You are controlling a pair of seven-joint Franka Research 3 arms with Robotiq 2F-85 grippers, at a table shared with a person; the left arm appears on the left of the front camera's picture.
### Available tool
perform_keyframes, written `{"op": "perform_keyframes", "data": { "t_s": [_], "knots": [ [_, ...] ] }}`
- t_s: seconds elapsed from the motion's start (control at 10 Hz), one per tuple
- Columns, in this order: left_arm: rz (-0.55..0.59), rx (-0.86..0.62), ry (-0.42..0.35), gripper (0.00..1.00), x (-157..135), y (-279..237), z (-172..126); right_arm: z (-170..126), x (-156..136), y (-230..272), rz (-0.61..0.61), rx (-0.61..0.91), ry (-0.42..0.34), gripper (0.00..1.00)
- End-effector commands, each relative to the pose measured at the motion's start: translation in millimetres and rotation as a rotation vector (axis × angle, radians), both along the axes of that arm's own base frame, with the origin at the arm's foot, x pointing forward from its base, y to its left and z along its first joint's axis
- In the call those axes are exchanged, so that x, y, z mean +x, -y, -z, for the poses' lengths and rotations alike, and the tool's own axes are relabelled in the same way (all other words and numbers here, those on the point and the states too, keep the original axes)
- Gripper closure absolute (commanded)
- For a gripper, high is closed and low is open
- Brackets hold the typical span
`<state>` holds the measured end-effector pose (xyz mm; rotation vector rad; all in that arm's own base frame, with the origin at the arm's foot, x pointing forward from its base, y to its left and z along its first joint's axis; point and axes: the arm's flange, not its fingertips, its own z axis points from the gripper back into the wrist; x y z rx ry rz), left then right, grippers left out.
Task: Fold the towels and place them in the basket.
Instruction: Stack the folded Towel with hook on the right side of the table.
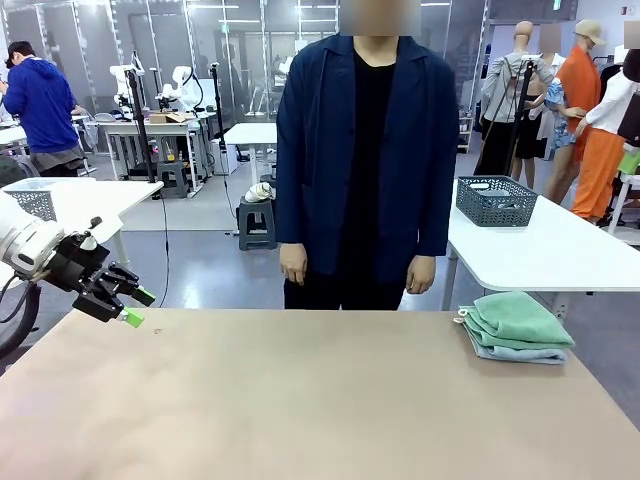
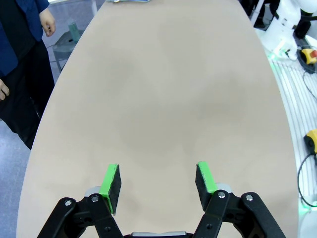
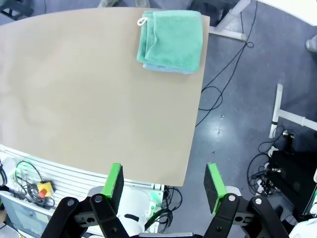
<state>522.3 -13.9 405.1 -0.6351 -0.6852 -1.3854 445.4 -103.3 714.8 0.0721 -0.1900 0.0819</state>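
Observation:
Two folded towels lie stacked at the table's far right corner, the green towel point(image 1: 518, 317) on top of the pale blue towel point(image 1: 515, 353). In the right wrist view the green towel point(image 3: 173, 38) covers the blue towel point(image 3: 166, 68), which shows only as a thin edge. The dark grey basket point(image 1: 497, 200) stands on a white table behind, off to the right. My left gripper point(image 1: 139, 307) hovers open over the table's left edge, far from the towels. Its green pads point(image 2: 110, 181) hold nothing; the left gripper point(image 2: 158, 179) faces bare tabletop. My right gripper point(image 3: 163, 182) is open and empty, high above the table's near right edge.
A person in a dark blue jacket point(image 1: 365, 150) stands at the far side, hands point(image 1: 293, 264) hanging down. The beige table point(image 1: 300, 400) is bare apart from the towels. A paler lattice basket point(image 1: 32, 203) sits on a white table at left. Cables point(image 3: 223, 89) lie on the floor.

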Motion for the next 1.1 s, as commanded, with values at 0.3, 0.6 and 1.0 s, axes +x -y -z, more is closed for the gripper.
{"op": "perform_keyframes", "data": {
  "t_s": [0.3,0.6,1.0],
  "knots": [
    [-0.004,0.006,0.004,0.23,0.1,0.8,-1.0,-1.7,0.0,0.1,0.005,-0.007,0.005,0.18],
    [-0.004,0.006,0.004,0.23,0.1,0.8,-1.0,-1.7,0.0,0.1,0.005,-0.007,0.005,0.18],
    [-0.004,0.006,0.004,0.23,0.1,0.8,-1.0,-1.7,0.0,0.1,0.005,-0.007,0.005,0.18]
  ]
}}
